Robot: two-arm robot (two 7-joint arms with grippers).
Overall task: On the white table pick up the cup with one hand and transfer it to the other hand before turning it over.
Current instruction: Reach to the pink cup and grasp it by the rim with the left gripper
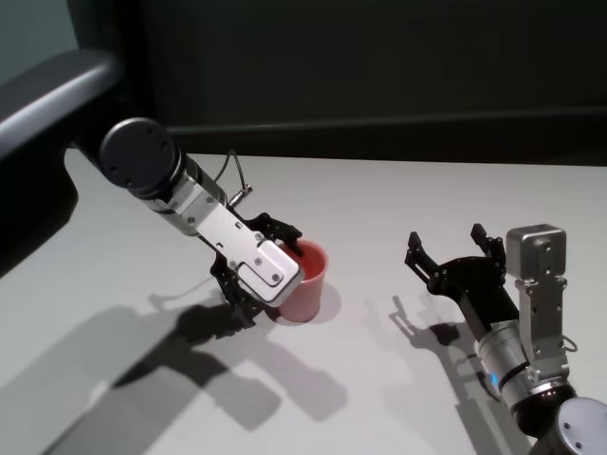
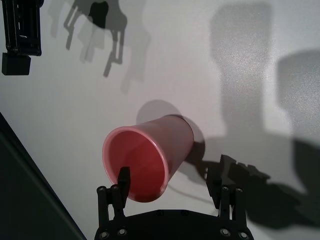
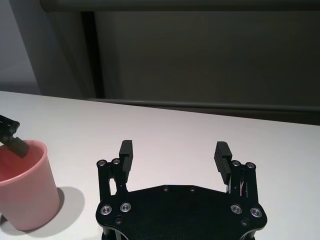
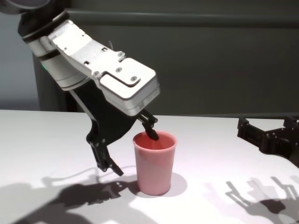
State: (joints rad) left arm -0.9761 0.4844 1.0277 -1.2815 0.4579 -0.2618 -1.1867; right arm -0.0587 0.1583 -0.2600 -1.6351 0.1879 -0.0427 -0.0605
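A small pink plastic tumbler (image 4: 154,161), tapered from a wide rim to a narrow base, stands upright and mouth-up on the smooth matte white tabletop (image 1: 398,199), a little left of the robot's middle. Its inside looks empty; nothing shows in it but the pink wall and a black fingertip.

The left gripper (image 4: 131,149) comes down on it at a slant from the left, jaws fully spread and straddling the near side of the rim: one finger dips just inside the mouth, the other hangs outside the wall, lower down by the tabletop. That placement looks chosen to pinch the wall of the cup between the two fingers, the obvious hold for a handleless tumbler. Neither finger presses the plastic yet, so nothing is held and the cup's weight is on the tabletop.

The right gripper (image 1: 455,248) waits well apart on the right, low over the tabletop, jaws wide and holding nothing, pointing level past the cup. I judge it is posed to receive the handover once the cup is lifted.
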